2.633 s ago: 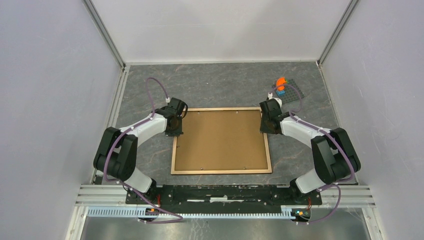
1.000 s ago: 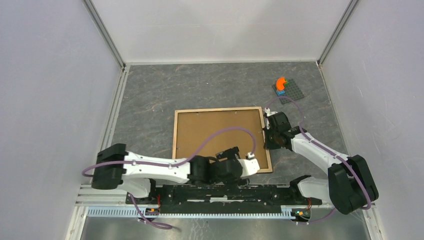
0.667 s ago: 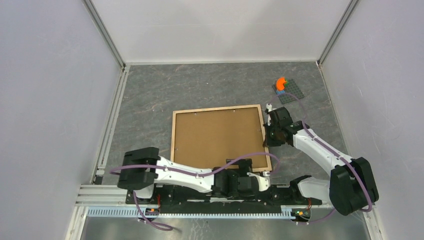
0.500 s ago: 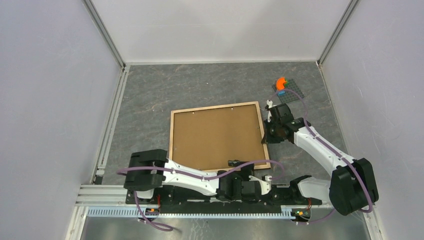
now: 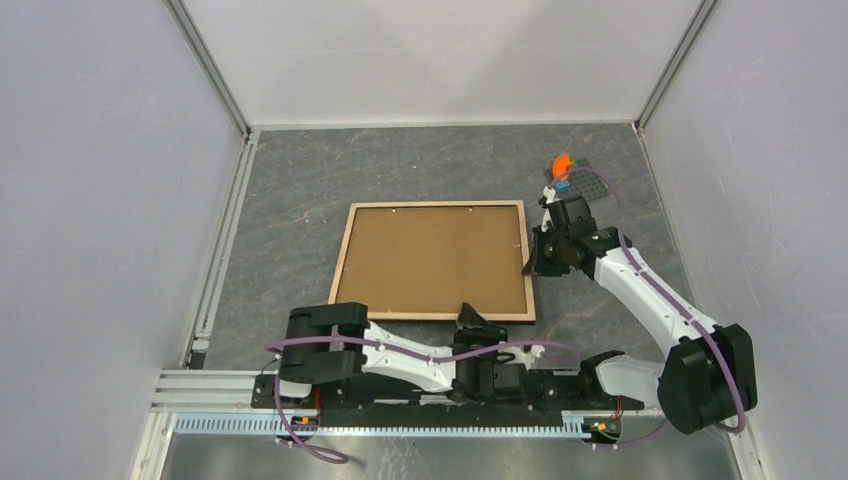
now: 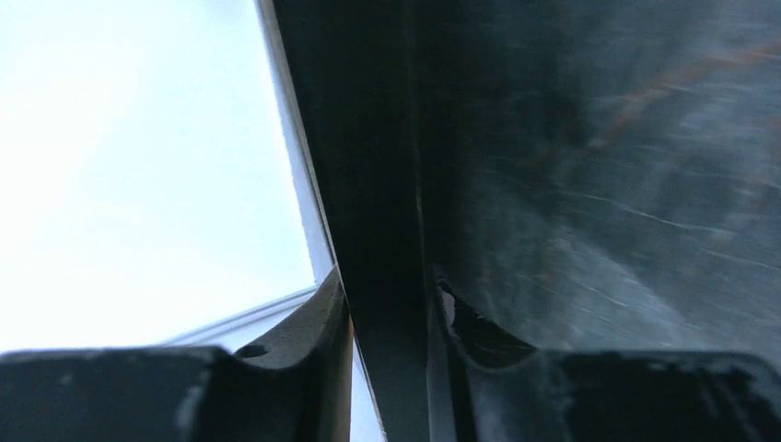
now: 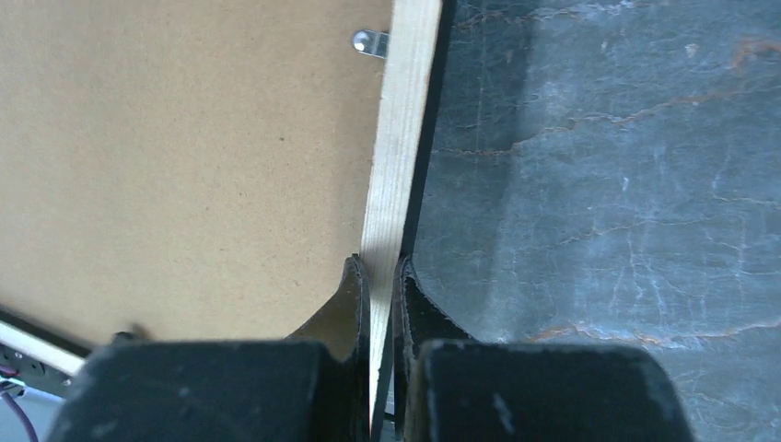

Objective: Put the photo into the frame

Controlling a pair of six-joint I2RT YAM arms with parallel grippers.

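The frame (image 5: 432,207) is held back up above the grey table, its brown backing panel (image 5: 435,260) filling it. The photo is hidden. My right gripper (image 5: 532,262) is shut on the frame's right rim; in the right wrist view the pale wood rim (image 7: 401,138) runs down between the closed fingertips (image 7: 382,276). My left arm stretches along the near edge. Its gripper (image 5: 468,318) sits at the frame's near rim. In the left wrist view a dark strip of the frame (image 6: 368,138) fills the gap of that gripper (image 6: 389,295), with both fingers (image 6: 327,313) close against it.
A small grey studded plate (image 5: 592,186) with an orange piece (image 5: 562,163) stands just behind the right gripper. White walls close in the table at left, back and right. A metal clip (image 7: 368,41) sits on the backing near the right rim.
My left arm has swung from the frame's left side round to its near rim, and its jaws are now round the rim. The right gripper has lifted its rim.
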